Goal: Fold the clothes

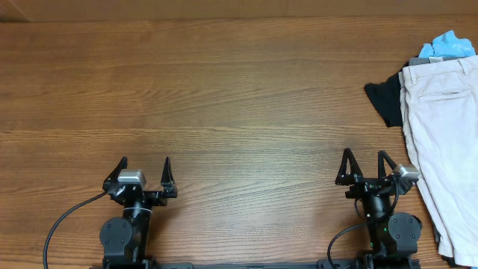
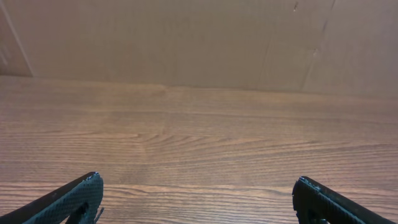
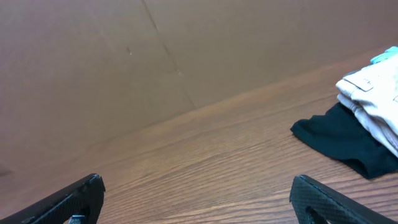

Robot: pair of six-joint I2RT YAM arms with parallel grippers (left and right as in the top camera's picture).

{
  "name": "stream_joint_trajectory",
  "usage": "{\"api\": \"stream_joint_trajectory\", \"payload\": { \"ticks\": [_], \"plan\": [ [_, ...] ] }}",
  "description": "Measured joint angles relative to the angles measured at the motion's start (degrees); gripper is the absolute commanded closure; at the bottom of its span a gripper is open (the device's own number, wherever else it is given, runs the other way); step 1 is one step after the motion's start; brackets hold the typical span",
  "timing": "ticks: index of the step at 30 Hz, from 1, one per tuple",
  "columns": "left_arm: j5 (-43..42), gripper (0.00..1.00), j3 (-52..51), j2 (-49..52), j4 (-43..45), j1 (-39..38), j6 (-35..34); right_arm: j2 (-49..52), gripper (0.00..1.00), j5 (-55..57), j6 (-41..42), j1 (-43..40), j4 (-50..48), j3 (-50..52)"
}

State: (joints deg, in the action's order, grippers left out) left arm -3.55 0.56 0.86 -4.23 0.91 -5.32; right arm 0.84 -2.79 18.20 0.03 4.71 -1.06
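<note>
The cream-beige trousers (image 1: 447, 142) lie on top of a pile at the table's right edge, waistband at the far end, a stitched back pocket showing. They also show at the right edge of the right wrist view (image 3: 376, 93). My right gripper (image 1: 367, 162) is open and empty, just left of the trousers' lower part. My left gripper (image 1: 145, 167) is open and empty at the front left, far from the clothes. Both wrist views show only bare wood between the fingers, left (image 2: 198, 186) and right (image 3: 198, 186).
A black garment (image 1: 385, 99) sticks out from under the pile on its left, also in the right wrist view (image 3: 342, 138). A light blue cloth (image 1: 447, 45) and a grey waistband (image 1: 433, 61) lie at the pile's far end. Brown wall panels stand behind the wooden table (image 1: 224, 97).
</note>
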Motion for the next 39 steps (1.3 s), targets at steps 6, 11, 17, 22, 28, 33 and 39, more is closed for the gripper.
{"api": "stream_joint_trajectory", "payload": {
  "ticks": [6, 11, 17, 22, 28, 33, 39],
  "plan": [
    [0.0, 0.0, 0.0, 0.0, 0.0, 0.0, 0.0, 0.0, 0.0, -7.4, 4.4, 0.0, -0.9, 0.0],
    [0.0, 0.0, 0.0, 0.0, 0.0, 0.0, 0.0, 0.0, 0.0, -18.7, 16.1, 0.0, -1.2, 0.0],
    [0.0, 0.0, 0.0, 0.0, 0.0, 0.0, 0.0, 0.0, 0.0, -28.7, 23.6, 0.0, -6.8, 0.0],
    [0.0, 0.0, 0.0, 0.0, 0.0, 0.0, 0.0, 0.0, 0.0, -29.5, 24.9, 0.0, -14.0, -1.1],
    [0.0, 0.0, 0.0, 0.0, 0.0, 0.0, 0.0, 4.6, 0.0, -20.5, 17.8, 0.0, -3.5, -13.6],
    [0.0, 0.0, 0.0, 0.0, 0.0, 0.0, 0.0, 19.4, 0.0, -8.8, 8.8, 0.0, 4.4, -28.3],
    [0.0, 0.0, 0.0, 0.0, 0.0, 0.0, 0.0, 49.6, 0.0, 7.3, 1.2, -0.7, 17.5, -50.2]
  ]
}}
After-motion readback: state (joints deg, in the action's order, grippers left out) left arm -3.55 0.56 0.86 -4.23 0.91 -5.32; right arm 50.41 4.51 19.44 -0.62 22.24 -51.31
